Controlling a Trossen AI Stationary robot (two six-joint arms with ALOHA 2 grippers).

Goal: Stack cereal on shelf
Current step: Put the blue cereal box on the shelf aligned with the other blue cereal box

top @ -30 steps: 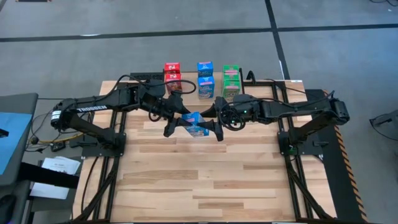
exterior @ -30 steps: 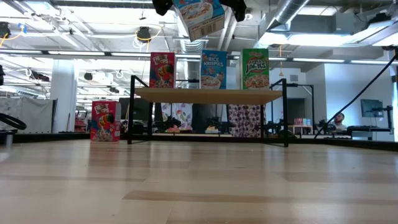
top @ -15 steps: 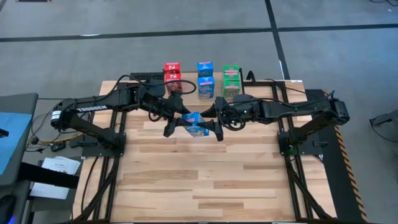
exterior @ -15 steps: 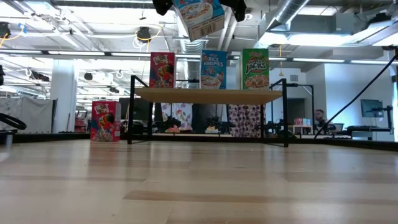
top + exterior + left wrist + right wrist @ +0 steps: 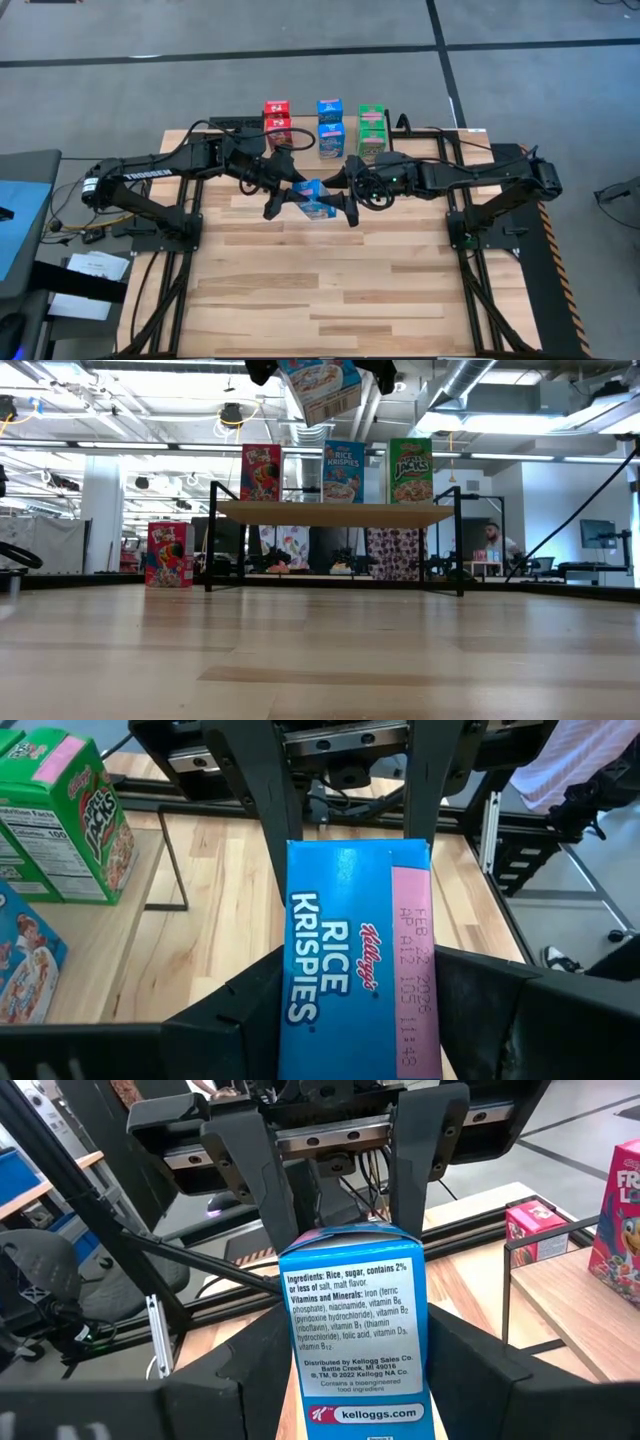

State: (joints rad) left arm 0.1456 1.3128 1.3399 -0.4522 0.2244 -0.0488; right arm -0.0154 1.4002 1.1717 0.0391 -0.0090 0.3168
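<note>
Cereal box, blue Rice Krispies (image 5: pixel 314 199), is held in the air above the surface (image 5: pixel 330 290), tilted, in front of the shelf (image 5: pixel 335 512). Left gripper (image 5: pixel 283 199) and right gripper (image 5: pixel 340 204) each have fingers clamped on it from opposite sides. In the low view the box's upper part is cut off. On the shelf stand two red boxes (image 5: pixel 261 473), two blue boxes (image 5: pixel 344 471) and two green boxes (image 5: pixel 411 471). Another red box (image 5: pixel 168 554) stands on the surface beside the shelf. Items under the shelf are hard to make out.

shelf (image 5: pixel 345 150) top crowded with cereal boxes (image 5: pixel 330 138), near tabletop (image 5: pixel 330 290) open
</note>
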